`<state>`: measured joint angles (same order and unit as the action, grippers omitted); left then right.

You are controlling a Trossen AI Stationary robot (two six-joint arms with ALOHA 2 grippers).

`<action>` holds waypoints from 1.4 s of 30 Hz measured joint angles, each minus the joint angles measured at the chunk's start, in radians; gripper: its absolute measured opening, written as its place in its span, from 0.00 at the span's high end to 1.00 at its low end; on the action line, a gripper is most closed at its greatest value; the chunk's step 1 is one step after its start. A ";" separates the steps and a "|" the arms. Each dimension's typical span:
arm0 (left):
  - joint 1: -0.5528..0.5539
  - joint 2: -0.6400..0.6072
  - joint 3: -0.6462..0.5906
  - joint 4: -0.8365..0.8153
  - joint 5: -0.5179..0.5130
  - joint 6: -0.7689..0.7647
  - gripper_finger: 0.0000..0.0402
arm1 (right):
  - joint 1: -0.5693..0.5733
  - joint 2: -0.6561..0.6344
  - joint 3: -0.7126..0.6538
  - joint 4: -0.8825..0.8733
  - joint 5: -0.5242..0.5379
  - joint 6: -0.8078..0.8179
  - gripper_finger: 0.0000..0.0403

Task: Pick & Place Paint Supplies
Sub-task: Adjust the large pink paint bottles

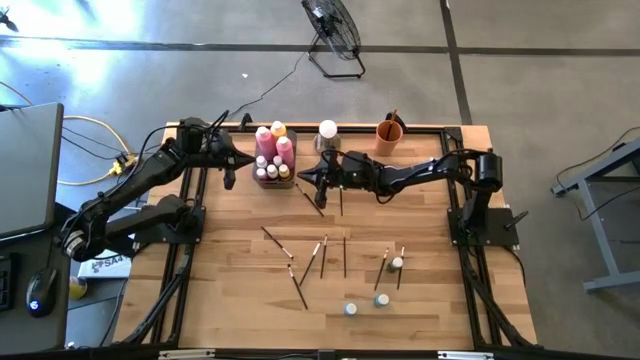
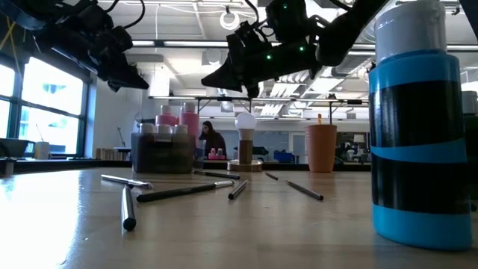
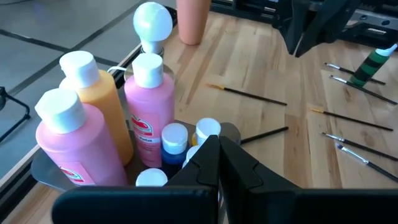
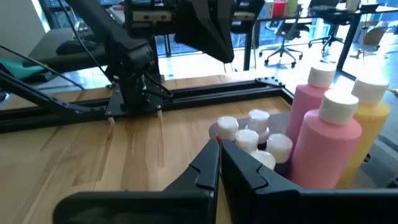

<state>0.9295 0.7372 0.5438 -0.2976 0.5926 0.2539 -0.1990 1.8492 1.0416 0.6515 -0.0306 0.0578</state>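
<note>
A grey tray point(image 1: 272, 184) at the far middle of the table holds pink bottles point(image 1: 284, 150), a yellow one point(image 1: 278, 130) and several tiny white-capped bottles point(image 3: 175, 138). Thin dark brushes point(image 1: 322, 255) lie flat, scattered over the middle of the wood. Three tiny bottles point(image 1: 382, 299) stand upright toward the near edge. My left gripper point(image 1: 236, 160) hovers shut just left of the tray, pointing at it, with nothing between its fingers point(image 3: 217, 142). My right gripper point(image 1: 304, 176) hovers shut and empty just right of the tray point(image 4: 219, 144), above a brush point(image 1: 311, 199).
A white ball on a metal base point(image 1: 327, 130) and an orange cup point(image 1: 389, 132) stand at the far edge, right of the tray. A blue tiny bottle point(image 2: 418, 127) stands right in front of the low camera. Bare wood lies left of the brushes.
</note>
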 joint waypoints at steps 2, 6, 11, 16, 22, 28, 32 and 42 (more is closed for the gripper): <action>0.000 0.000 0.000 0.000 0.000 0.000 1.00 | 0.000 0.000 0.000 -0.015 -0.001 0.000 0.98; 0.000 0.000 0.000 -0.018 -0.001 -0.001 1.00 | 0.000 0.000 0.000 -0.057 0.000 -0.001 0.98; 0.000 0.000 0.000 -0.046 -0.033 -0.001 1.00 | 0.002 -0.002 0.000 -0.072 -0.022 -0.002 0.98; 0.000 0.000 0.000 -0.050 -0.072 0.001 1.00 | 0.021 -0.051 -0.001 -0.129 -0.074 -0.048 0.98; 0.000 0.000 0.000 -0.042 -0.071 0.003 1.00 | 0.048 -0.157 -0.003 -0.284 0.027 -0.135 0.98; 0.000 0.000 0.000 -0.031 -0.062 -0.010 1.00 | 0.060 -0.237 -0.088 -0.377 0.026 -0.160 0.99; 0.000 0.000 0.000 0.032 -0.053 -0.070 1.00 | 0.077 -0.349 -0.167 -0.387 0.028 -0.159 0.99; -0.002 0.007 0.000 0.179 0.003 -0.177 1.00 | 0.088 -0.662 -0.405 -0.373 0.062 -0.149 0.99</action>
<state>0.9270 0.7440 0.5435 -0.1182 0.5955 0.0764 -0.1112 1.1876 0.6362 0.2786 0.0310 -0.0916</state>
